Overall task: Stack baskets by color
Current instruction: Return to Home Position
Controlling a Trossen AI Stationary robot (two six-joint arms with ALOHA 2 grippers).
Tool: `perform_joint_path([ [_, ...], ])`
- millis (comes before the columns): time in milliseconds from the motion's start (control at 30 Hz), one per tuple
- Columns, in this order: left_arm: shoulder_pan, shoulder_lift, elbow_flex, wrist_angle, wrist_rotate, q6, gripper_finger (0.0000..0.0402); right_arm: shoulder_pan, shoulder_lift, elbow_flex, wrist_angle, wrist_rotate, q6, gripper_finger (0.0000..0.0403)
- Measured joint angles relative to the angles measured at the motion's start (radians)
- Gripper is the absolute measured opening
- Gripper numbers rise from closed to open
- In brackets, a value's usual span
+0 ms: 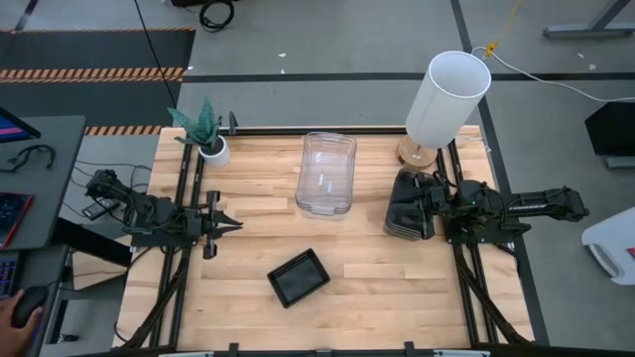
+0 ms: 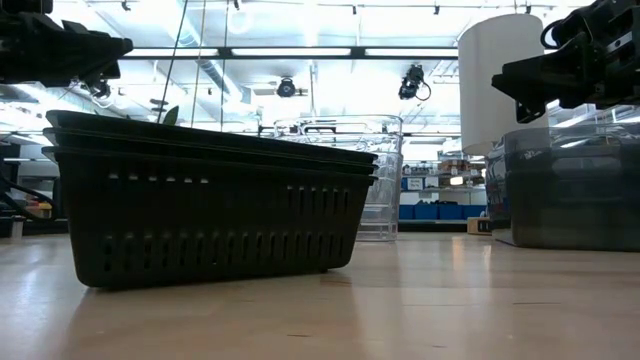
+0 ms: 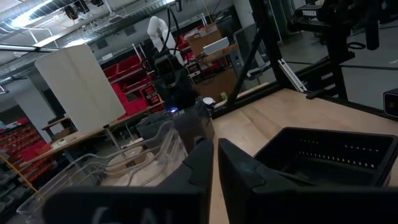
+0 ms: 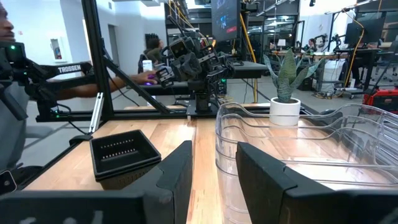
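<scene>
Black perforated baskets stand nested on the table's near middle. A stack of clear baskets rests on its base at the far middle. Grey baskets sit stacked at the right. My left gripper hovers shut at the table's left, pointing toward the middle and holding nothing. My right gripper hangs open above the grey stack, clear of it in the low view, with nothing between its fingers.
A tall white lamp shade stands at the far right corner, just behind the grey stack. A small white potted plant stands at the far left. Bare wood lies between the black and grey baskets. A person sits beyond the table's left side.
</scene>
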Motion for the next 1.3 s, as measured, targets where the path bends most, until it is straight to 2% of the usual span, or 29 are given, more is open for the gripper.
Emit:
perform_joint_path([
  [1300,0.0,0.0,0.0,0.0,0.0,0.0,0.0034,0.0,0.0,0.0,0.0,0.0,0.0,0.013],
])
